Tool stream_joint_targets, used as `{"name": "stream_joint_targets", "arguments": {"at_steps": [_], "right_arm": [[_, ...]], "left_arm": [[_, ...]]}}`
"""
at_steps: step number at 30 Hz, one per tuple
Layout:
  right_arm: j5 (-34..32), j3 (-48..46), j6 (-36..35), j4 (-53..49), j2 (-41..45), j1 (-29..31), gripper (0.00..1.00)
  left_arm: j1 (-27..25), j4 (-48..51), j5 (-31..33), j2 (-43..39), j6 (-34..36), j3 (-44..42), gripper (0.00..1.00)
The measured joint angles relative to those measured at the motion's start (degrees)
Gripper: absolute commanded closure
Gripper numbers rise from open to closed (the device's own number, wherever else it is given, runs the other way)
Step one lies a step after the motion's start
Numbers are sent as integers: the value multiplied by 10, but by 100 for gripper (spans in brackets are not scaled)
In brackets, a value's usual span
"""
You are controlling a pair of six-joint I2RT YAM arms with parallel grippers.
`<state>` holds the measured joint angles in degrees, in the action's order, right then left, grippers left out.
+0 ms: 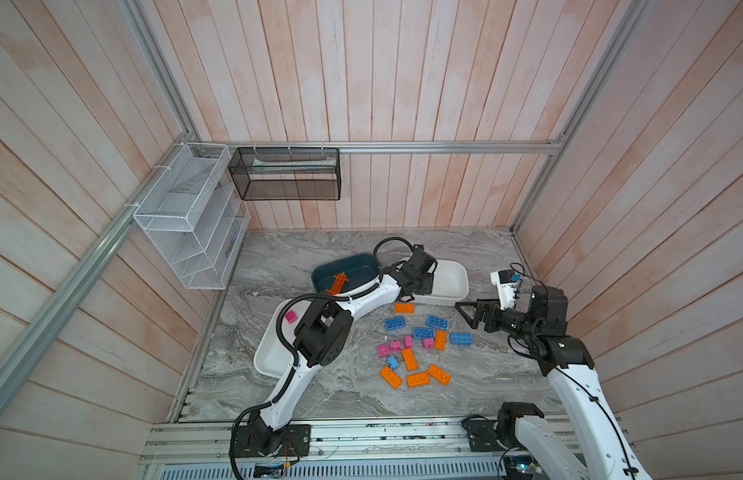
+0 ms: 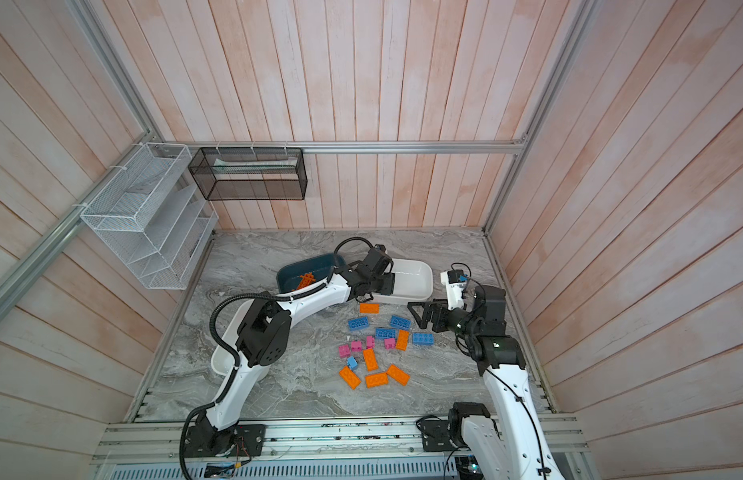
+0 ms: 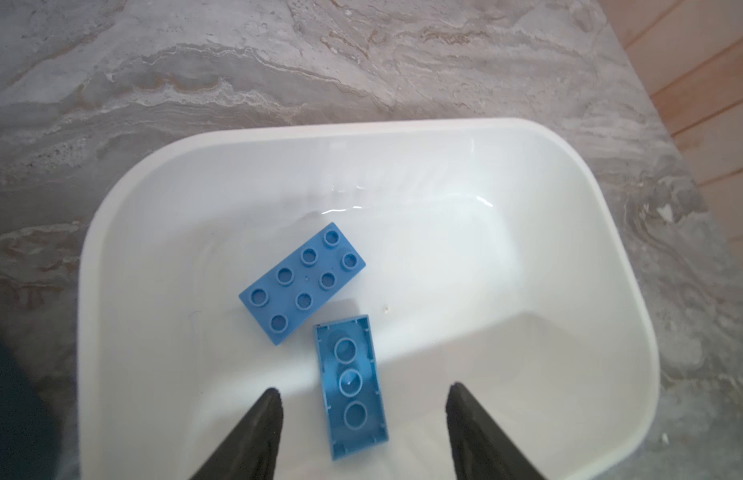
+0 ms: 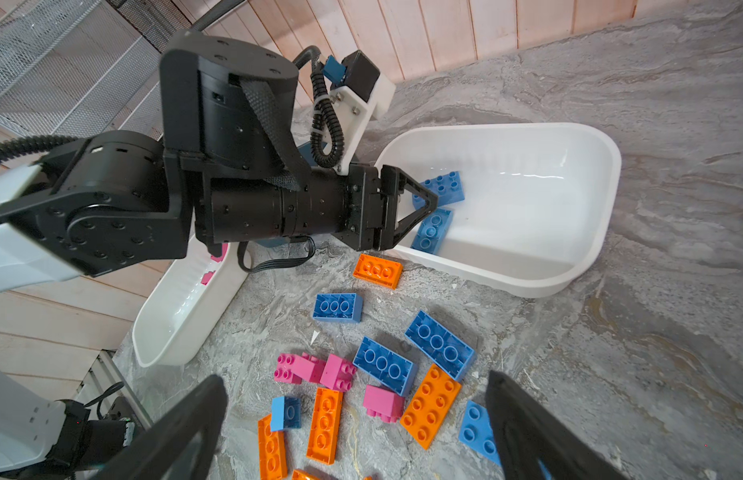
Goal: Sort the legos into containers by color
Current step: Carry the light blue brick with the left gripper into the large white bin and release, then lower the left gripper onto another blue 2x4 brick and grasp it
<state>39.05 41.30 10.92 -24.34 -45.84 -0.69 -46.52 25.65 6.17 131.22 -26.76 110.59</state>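
Note:
My left gripper [image 3: 363,390] hangs open over the far white container [image 3: 361,124], seen in a top view too [image 1: 455,286]. Two blue legos lie inside: one studs up [image 3: 302,283], one upside down [image 3: 350,386] below the spread fingers, untouched. The dark teal container [image 1: 353,266] holds a long spiky orange piece [image 1: 338,284]. A pink brick [image 1: 291,317] sits in the near-left white container [image 1: 266,357]. Loose orange, blue and pink legos [image 1: 419,345] lie mid-table. My right gripper [image 1: 465,311] stands open and empty just right of the pile, which lies beneath it [image 4: 357,382].
A white wire-mesh rack [image 1: 187,216] and a black wire-mesh basket [image 1: 286,174] hang on the back-left walls. Wooden walls close in the marble table [image 1: 486,374] on three sides. My left arm [image 1: 361,299] stretches across the teal container.

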Motion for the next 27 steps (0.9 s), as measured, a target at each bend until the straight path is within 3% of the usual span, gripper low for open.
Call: {"name": "stream_joint_targets", "arguments": {"at_steps": [4,13,18,27], "right_arm": [[10,2,0,-2,2,0,2],[33,22,-5,-15,7,0,2],[45,24,-11,-33,11,0,2],[50,23,-14,-52,30,2,2]], "left_arm": [[0,-5,-23,-78,40,-61,15],[28,10,-143,-263,223,-220,16],[63,36,-224,-290,337,-307,18],[70,49,-254,-248,451,-326,25]]}}
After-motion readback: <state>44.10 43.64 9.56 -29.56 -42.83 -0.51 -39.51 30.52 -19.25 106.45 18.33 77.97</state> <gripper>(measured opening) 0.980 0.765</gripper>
